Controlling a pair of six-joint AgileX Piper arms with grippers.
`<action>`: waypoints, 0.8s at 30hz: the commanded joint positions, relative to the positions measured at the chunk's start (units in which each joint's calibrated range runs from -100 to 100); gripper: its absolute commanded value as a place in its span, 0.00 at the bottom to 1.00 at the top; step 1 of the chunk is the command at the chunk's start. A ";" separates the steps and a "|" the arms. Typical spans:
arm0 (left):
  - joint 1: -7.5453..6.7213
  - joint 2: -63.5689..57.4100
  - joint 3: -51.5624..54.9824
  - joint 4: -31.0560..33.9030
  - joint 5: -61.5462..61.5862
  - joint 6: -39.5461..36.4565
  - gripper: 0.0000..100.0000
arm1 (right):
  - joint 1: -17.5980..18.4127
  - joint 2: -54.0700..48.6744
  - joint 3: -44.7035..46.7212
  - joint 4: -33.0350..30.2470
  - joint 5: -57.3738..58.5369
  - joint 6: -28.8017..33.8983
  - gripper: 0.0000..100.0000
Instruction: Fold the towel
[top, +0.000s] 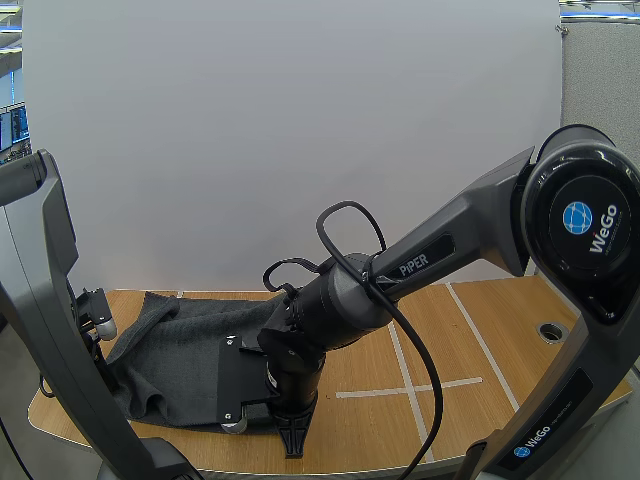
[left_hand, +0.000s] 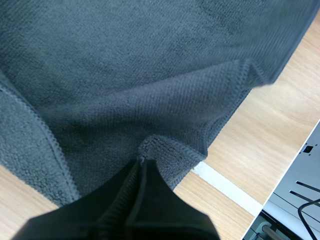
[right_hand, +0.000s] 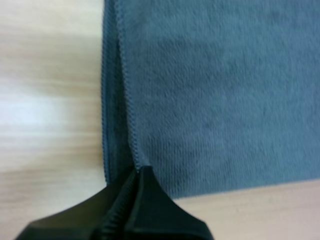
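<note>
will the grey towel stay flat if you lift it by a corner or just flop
Probably floppy: the towel puckers into soft creases where the left gripper pinches its corner. Likely light: the right gripper holds a hem layer with just its tips. Its looped pile looks grippy, not slippery.

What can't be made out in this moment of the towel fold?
High view: the right arm hides the near right part of the towel; the left arm hides its left end.
Left wrist view: the left gripper covers the pinched corner.
Right wrist view: blur; layers at the right gripper unclear.
</note>
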 joint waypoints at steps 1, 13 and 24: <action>0.07 -0.07 0.29 0.32 1.24 -0.32 0.00 | 0.06 -0.21 0.22 -3.58 3.33 3.33 0.00; 0.07 -0.02 0.29 1.40 1.24 -0.21 0.00 | 0.06 -0.21 0.22 -10.03 8.85 11.69 0.00; 0.07 -0.02 0.29 -0.05 1.24 -0.21 0.00 | 0.06 -0.21 0.22 -11.55 8.67 14.31 0.00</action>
